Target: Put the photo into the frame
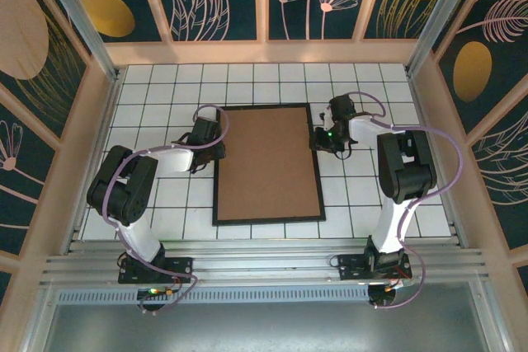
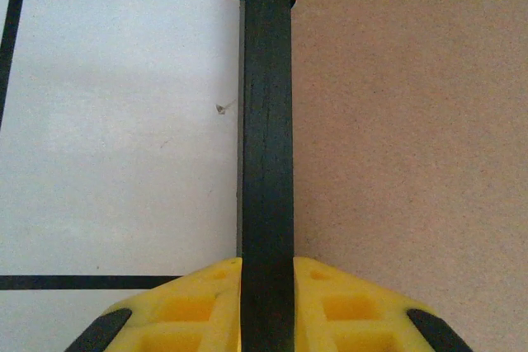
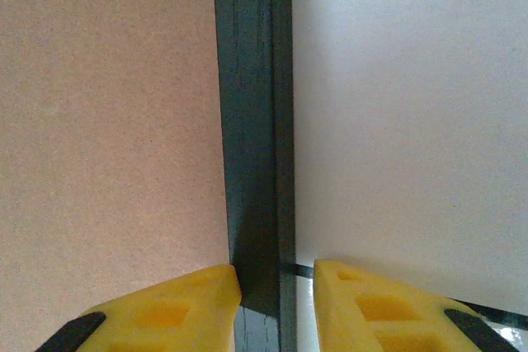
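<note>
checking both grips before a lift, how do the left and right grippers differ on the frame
The left gripper straddles the frame's left moulding, the right gripper its right one. The left gripper's jaws press both sides; the right gripper's jaws leave a gap on the outer side. Both sit about level, beside the brown board.

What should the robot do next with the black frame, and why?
Probably close the right gripper on its side of the frame: the left gripper pinches the other side, but a small gap shows beside one right finger. Then both could lift it.
</note>
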{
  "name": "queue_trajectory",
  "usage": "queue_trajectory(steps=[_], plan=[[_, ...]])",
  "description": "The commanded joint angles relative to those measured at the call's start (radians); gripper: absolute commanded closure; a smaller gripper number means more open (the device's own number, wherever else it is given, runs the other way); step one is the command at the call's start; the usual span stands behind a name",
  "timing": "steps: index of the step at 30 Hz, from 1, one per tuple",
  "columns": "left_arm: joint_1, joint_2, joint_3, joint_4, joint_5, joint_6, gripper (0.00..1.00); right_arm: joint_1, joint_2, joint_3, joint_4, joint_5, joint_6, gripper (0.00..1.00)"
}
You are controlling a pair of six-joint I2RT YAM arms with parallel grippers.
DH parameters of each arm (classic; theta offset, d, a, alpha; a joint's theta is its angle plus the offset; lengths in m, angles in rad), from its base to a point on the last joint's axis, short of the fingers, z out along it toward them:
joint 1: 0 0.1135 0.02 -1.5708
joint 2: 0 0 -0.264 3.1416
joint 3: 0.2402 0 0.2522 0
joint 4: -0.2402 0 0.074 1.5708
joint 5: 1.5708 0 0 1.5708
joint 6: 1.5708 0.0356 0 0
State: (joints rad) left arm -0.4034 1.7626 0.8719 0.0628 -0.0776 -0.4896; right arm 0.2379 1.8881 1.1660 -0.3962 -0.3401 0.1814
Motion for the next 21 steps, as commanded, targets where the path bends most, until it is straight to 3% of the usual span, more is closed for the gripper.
queue_trajectory(steps=[1, 13, 21], plan=[[-0.003, -0.009, 0.026, 0.013, 0.07, 0.015, 0.79, 0.044, 0.053, 0.001, 0.007, -0.017, -0.007, 0.66], [-0.004, -0.009, 0.023, 0.025, 0.105, 0.017, 0.79, 0.118, 0.088, 0.019, -0.031, 0.107, 0.01, 0.55], [-0.004, -0.009, 0.022, 0.026, 0.106, 0.017, 0.79, 0.176, 0.126, 0.051, -0.095, 0.283, 0.009, 0.53]])
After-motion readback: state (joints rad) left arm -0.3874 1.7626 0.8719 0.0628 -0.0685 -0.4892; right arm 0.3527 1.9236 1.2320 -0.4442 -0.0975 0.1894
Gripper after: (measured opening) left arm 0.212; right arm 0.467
